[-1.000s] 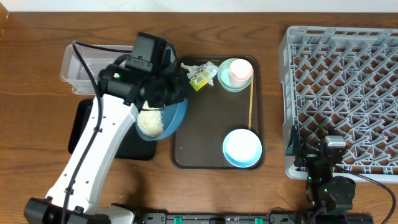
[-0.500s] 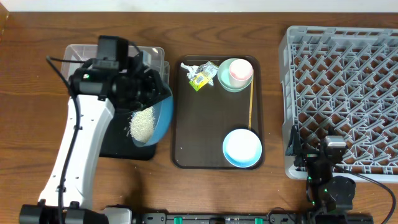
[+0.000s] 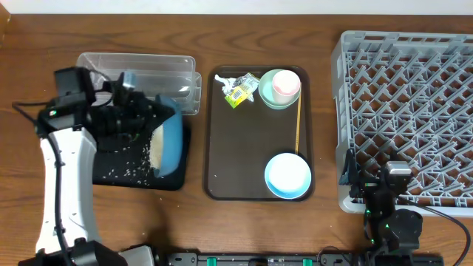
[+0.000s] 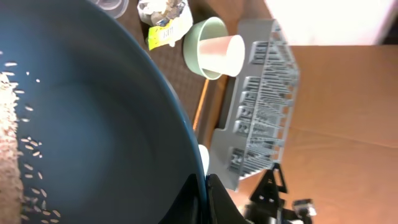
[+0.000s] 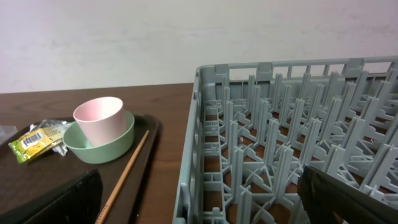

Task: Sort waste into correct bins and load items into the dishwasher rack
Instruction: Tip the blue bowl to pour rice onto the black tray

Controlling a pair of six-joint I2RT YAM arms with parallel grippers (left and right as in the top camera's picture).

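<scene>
My left gripper (image 3: 150, 123) is shut on the rim of the dark-blue dish (image 3: 170, 142), its jaws pinching the rim in the left wrist view (image 4: 205, 198). The dish (image 4: 81, 124) is tipped steeply over the black tray (image 3: 111, 151). White rice (image 3: 157, 150) clings to the dish's low side, and loose grains (image 3: 122, 172) lie on the black tray. The clear tub (image 3: 140, 68) stands behind. The wrapper (image 3: 238, 90), green cup (image 3: 279, 87), wooden stick (image 3: 298, 122) and light-blue bowl (image 3: 287, 176) rest on the brown tray. My right gripper (image 5: 199, 199) is open and empty by the rack's (image 3: 406, 111) front left corner.
The brown serving tray (image 3: 236, 155) lies mid-table between the black tray and the grey rack. The right arm's base (image 3: 392, 222) sits at the table's front edge, in front of the rack. The right wrist view shows the cup (image 5: 99, 121), stick (image 5: 124, 174) and rack wall (image 5: 199, 149).
My left arm has swung the dish left, from the serving tray's edge to over the black tray, and tipped it further. Rice has fallen onto the black tray. The right arm has not moved.
</scene>
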